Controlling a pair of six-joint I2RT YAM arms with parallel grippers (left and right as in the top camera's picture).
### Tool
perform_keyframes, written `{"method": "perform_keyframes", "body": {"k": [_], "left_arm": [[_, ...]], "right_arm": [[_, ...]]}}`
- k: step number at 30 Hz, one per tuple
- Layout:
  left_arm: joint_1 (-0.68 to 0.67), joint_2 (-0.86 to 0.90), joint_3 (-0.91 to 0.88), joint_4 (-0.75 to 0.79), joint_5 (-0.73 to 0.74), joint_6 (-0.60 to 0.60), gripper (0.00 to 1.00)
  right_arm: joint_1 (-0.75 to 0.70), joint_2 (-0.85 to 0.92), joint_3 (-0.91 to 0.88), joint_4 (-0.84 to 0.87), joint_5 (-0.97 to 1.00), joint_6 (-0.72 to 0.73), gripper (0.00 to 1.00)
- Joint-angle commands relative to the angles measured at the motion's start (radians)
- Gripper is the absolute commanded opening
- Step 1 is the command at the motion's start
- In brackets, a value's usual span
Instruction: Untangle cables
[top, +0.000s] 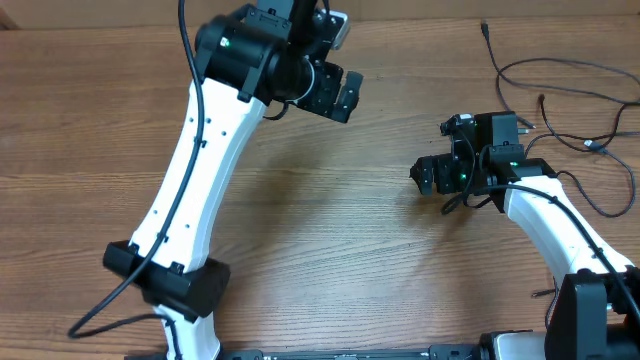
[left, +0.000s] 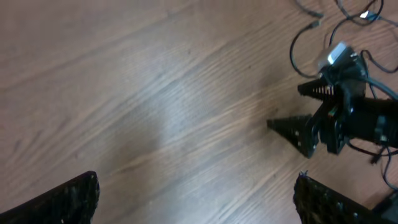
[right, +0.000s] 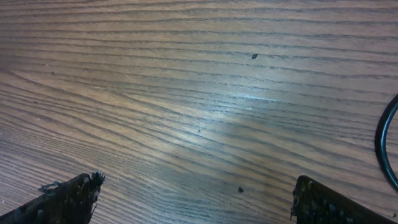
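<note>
Cables (top: 560, 90) in loose loops at the far right corner of the worktop (top: 330, 250), strands trailing along its right edge. Left gripper (top: 340, 92) spread wide above the far middle of the worktop, well apart from the cables, only wood grain between the fingers (left: 62, 199). Right gripper (top: 428, 175) likewise spread wide, gripping nothing, tips turned toward the left edge, nearest loops just behind its wrist.
</note>
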Motion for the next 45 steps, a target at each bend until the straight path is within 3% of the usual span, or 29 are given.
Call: {"method": "perform_keyframes", "body": {"k": [1, 10, 25, 38, 45], "left_arm": [[-0.019, -0.119, -0.091, 0.078, -0.062, 0.015, 1.00], [-0.019, -0.415, -0.575, 0.516, -0.160, 0.031, 1.00], [-0.017, -0.837, -1.159, 1.164, -0.164, 0.301, 1.00], [0.114, -1.288, -1.817, 1.804, -0.051, 0.268, 1.00], [0.213, -1.592, -2.073, 1.873, -0.051, 0.216, 1.00]], "right_arm": [[0.004, 0.003, 0.018, 0.005, 0.005, -0.004, 1.00], [0.004, 0.003, 0.018, 0.005, 0.005, -0.004, 1.00], [0.004, 0.003, 0.018, 0.005, 0.005, -0.004, 1.00], [0.004, 0.003, 0.018, 0.005, 0.005, -0.004, 1.00], [0.004, 0.003, 0.018, 0.005, 0.005, -0.004, 1.00]]}}
